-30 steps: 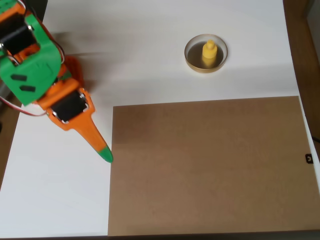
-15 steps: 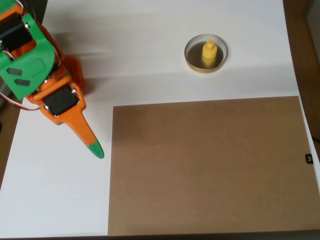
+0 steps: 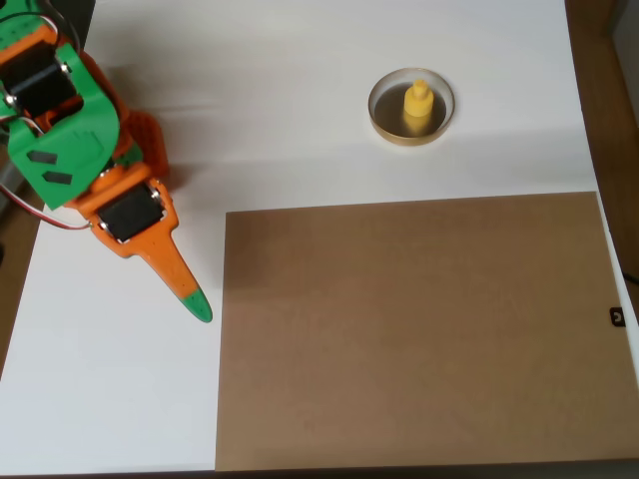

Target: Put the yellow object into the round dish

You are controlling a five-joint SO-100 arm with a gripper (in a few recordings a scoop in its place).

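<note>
The yellow object [image 3: 417,107], a small bottle-shaped peg, stands upright inside the round dish [image 3: 383,122] at the upper right of the overhead view. My orange and green arm reaches in from the upper left. Its gripper [image 3: 197,305] shows as one narrow green-tipped point over the white table, far left of the dish. The fingers are part open with nothing between them.
A large brown board [image 3: 419,329] covers the lower right of the white table [image 3: 280,100]. The gripper tip hovers just left of the board's left edge. Dark floor shows along the left and right borders.
The arm drew back to the left, then came a little way right again. The peg and the dish have stayed put.
</note>
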